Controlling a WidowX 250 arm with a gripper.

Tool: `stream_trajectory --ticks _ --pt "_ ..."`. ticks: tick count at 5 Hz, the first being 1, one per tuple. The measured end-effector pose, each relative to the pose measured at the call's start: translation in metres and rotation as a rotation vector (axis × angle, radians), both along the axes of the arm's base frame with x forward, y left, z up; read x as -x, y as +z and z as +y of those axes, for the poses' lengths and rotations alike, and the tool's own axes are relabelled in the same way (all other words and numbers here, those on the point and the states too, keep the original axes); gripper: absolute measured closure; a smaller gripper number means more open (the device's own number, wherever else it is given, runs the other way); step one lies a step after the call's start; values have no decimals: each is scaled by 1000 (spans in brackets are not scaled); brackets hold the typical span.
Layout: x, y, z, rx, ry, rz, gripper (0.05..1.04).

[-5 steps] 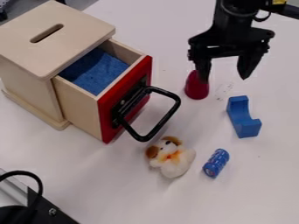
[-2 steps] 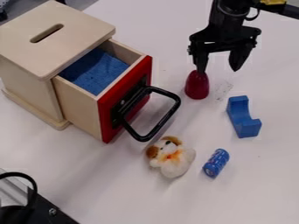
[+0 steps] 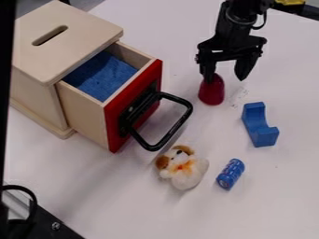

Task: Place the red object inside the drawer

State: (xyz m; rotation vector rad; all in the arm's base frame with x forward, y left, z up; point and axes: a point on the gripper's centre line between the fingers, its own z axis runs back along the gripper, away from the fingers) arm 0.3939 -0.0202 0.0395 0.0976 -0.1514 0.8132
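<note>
On the white tabletop (image 3: 124, 200), the gripper (image 3: 225, 80) hangs towards two o'clock, its fingers spread, one at the top of the upright red object (image 3: 212, 92), which has faint smudges (image 3: 235, 105) just beside it. The wooden box (image 3: 84, 39) stands at ten o'clock, drawer (image 3: 84, 111) pulled out, with grey floor (image 3: 87, 3) beyond at eleven and black equipment (image 3: 53, 217) at seven.

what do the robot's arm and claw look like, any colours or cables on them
The arm is black, with a yellow patch near the picture's top edge and a thin black cable curving beside it. The claw is black too: a wide crosspiece carrying two fingers that narrow towards their tips.
</note>
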Motion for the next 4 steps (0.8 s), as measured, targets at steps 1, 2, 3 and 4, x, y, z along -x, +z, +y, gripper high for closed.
stream_trajectory --ticks 1,2,3,4 --pt "3 -13 -1 1 -2 48 115" --pt "5 -21 2 5 -1 70 258" --pt "4 -20 3 0 11 62 342" --pt "6 -21 4 -5 14 65 342"
